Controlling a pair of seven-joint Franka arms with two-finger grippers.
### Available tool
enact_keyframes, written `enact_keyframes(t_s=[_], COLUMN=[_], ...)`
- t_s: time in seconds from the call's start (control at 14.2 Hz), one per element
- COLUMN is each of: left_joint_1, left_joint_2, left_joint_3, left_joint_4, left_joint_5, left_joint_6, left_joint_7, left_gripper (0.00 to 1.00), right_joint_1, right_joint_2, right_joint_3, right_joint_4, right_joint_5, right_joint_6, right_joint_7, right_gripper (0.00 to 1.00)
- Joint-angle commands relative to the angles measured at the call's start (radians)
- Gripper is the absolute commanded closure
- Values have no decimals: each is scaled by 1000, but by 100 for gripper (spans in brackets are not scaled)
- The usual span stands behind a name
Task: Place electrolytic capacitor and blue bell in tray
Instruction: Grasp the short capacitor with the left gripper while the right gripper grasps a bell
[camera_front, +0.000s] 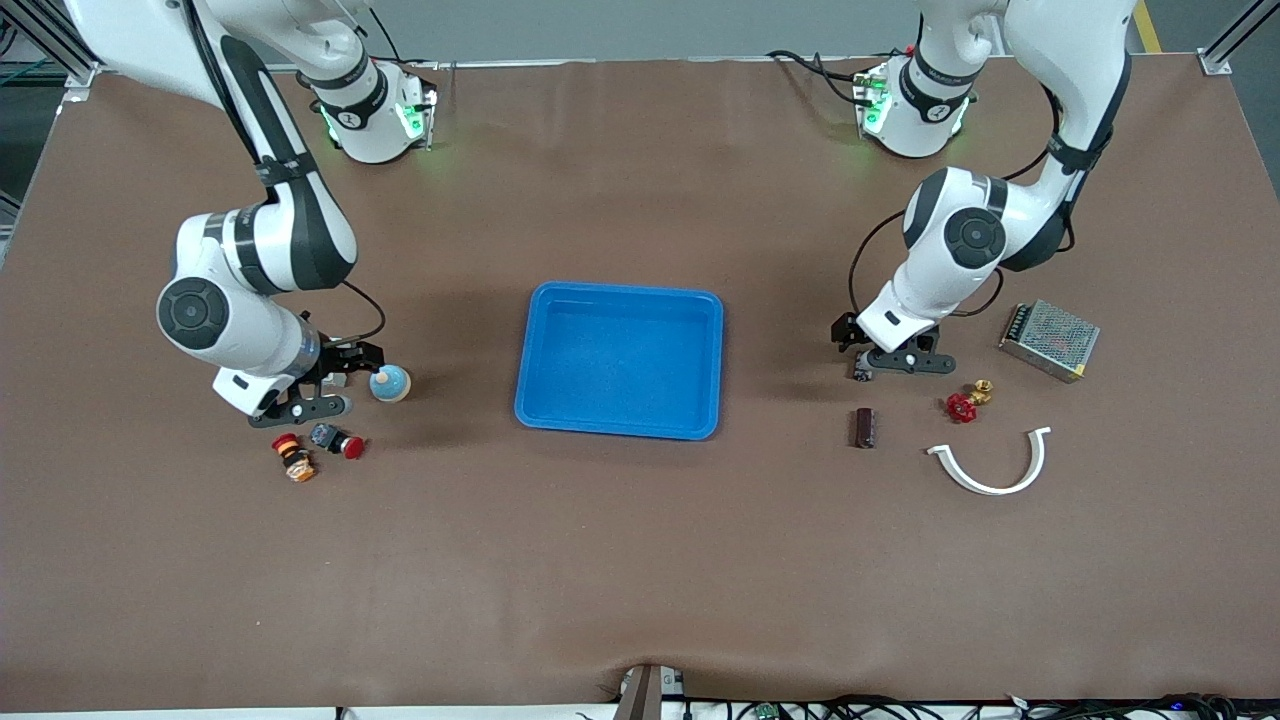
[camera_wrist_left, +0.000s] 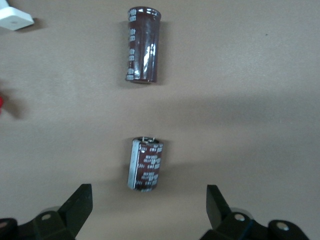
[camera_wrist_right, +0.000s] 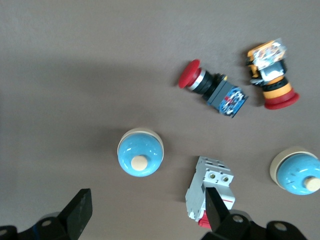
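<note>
The blue tray (camera_front: 620, 360) lies empty at the table's middle. A dark brown electrolytic capacitor (camera_front: 864, 427) lies toward the left arm's end; it also shows in the left wrist view (camera_wrist_left: 143, 44). A smaller capacitor (camera_wrist_left: 146, 164) lies just under my left gripper (camera_wrist_left: 148, 210), which is open and hovers low over it (camera_front: 885, 362). A blue bell (camera_front: 390, 383) with a cream knob sits toward the right arm's end. My right gripper (camera_wrist_right: 147, 212) is open, well above the table beside it (camera_front: 320, 385). The right wrist view shows two blue bells, one near the fingers (camera_wrist_right: 140, 152) and one farther off (camera_wrist_right: 296, 170).
A white circuit breaker (camera_wrist_right: 210, 192) lies on the table below the right gripper. A red push button (camera_front: 338, 440) and an orange-red emergency button (camera_front: 293, 457) lie nearer the camera than the right gripper. A metal power supply (camera_front: 1048, 340), a red valve (camera_front: 966, 403) and a white curved clip (camera_front: 990, 465) lie beside the left gripper.
</note>
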Motion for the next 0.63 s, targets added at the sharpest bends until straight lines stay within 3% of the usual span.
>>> enact_keyframes(t_s=[0.0,0.14,0.56], left_joint_1=[-1,9,12], left_joint_2=[20,43,112], left_joint_3=[-6,-6,4], left_joint_4=[-4,-2,4], left_joint_5=[46,111,143], left_joint_6=[39,65,145], left_joint_7=[-9,-11,-11], left_gripper=[0,0,0], right_joint_1=[8,10,10], right_joint_2=[5,22,59], right_joint_3=[5,5,5], right_joint_4=[-20,-20,-69], right_joint_5=[-15,-15,-16], right_joint_6=[19,32,172], right_joint_7=[-4,-4,-18], right_gripper=[0,0,0])
